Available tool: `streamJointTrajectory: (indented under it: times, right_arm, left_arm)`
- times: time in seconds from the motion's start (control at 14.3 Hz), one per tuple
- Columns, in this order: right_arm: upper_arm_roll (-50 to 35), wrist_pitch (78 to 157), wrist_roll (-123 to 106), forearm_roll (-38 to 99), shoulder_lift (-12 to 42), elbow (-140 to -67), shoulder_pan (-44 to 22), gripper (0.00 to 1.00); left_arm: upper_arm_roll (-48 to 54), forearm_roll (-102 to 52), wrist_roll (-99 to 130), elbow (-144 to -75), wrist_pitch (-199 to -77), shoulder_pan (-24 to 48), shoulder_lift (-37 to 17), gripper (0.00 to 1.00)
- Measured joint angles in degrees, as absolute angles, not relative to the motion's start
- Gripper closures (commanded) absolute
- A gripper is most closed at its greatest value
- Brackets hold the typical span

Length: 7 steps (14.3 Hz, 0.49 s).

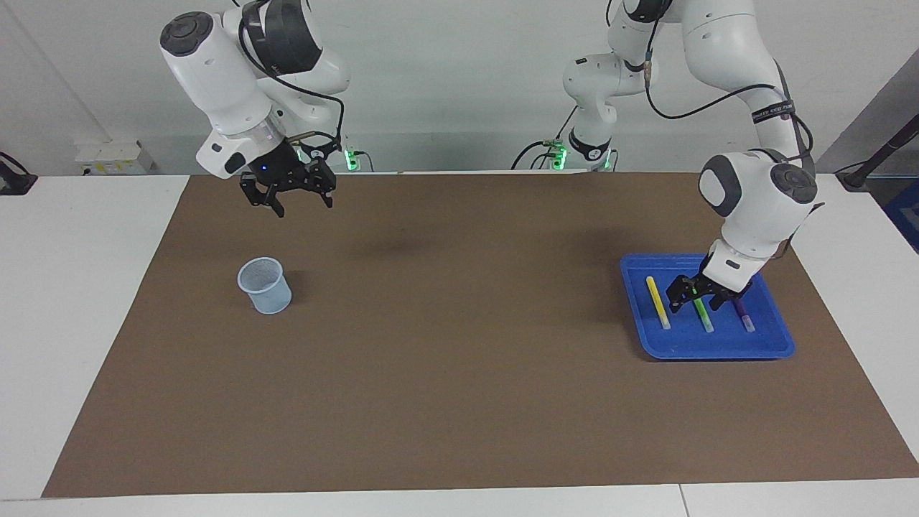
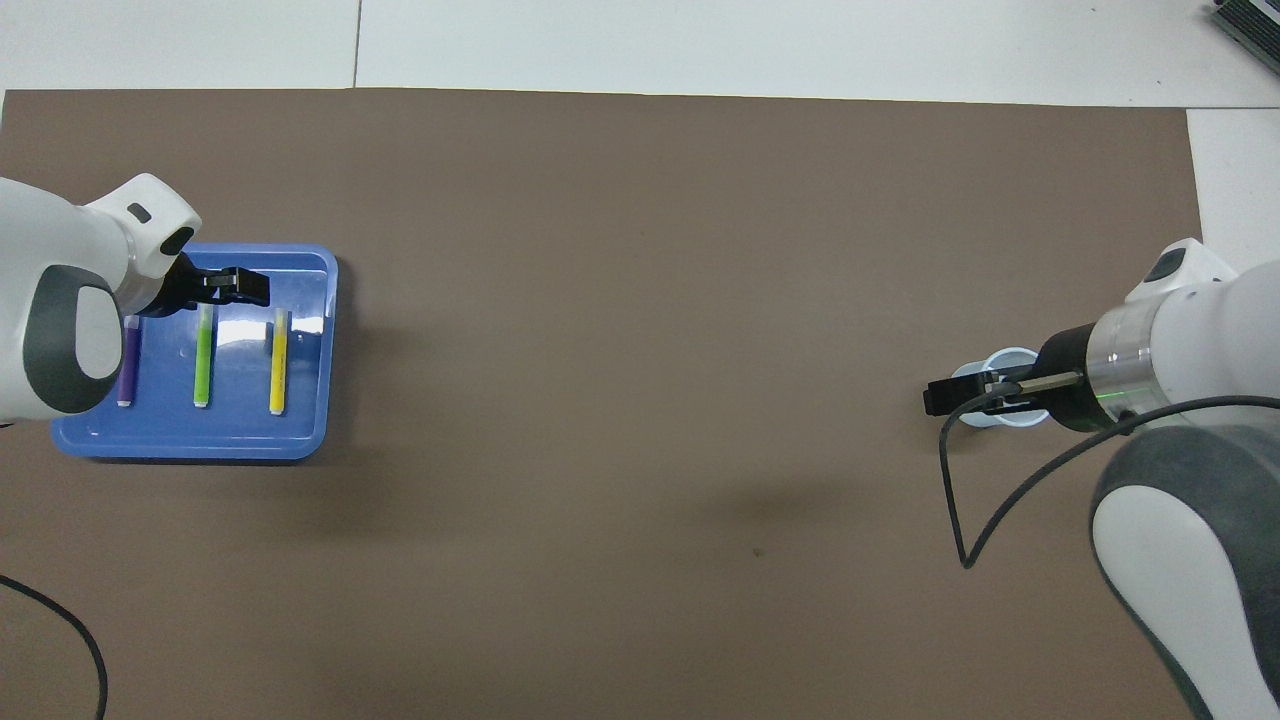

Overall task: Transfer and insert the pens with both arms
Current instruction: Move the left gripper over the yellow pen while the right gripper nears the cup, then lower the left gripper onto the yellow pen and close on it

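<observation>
Reaching into the blue tray [image 1: 779, 347] at the table's left-arm end, we lower the spread left gripper toward the green pen [image 1: 702, 314]; next we close. The right gripper [image 1: 294, 198] waits, spread, above the mat.

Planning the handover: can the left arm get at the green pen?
Probably yes: the left gripper is low over the green pen in the blue tray, jaws apart, nothing between.

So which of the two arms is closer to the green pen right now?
The left one. The left gripper is low above the blue tray, right over the green pen. The right gripper waits up in the air at the right arm's end of the table, by the light-blue cup.
</observation>
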<state>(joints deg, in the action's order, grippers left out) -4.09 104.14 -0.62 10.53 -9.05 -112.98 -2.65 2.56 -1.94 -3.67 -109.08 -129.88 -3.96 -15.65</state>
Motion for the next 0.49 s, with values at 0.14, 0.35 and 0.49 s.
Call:
streamJointTrajectory:
  times: [0.14, 0.35, 0.49]
  right_arm:
    - [-4.09, 104.14, -0.69, 10.53, -9.05, -112.98, -2.65, 0.00]
    - [-4.11, 104.14, -0.71, 10.53, -9.05, -112.98, -2.65, 0.00]
    - [-4.11, 104.14, -0.71, 10.53, -9.05, -112.98, -2.65, 0.00]
  left_arm:
    - [2.57, -1.94, -4.00, -109.20, -131.43, -3.96, -17.00, 0.07]
    - [2.53, -1.94, -4.69, -109.43, -132.91, -3.97, -18.26, 0.07]
    - [2.55, -1.94, -4.83, -110.92, -135.14, -3.97, -18.57, 0.07]
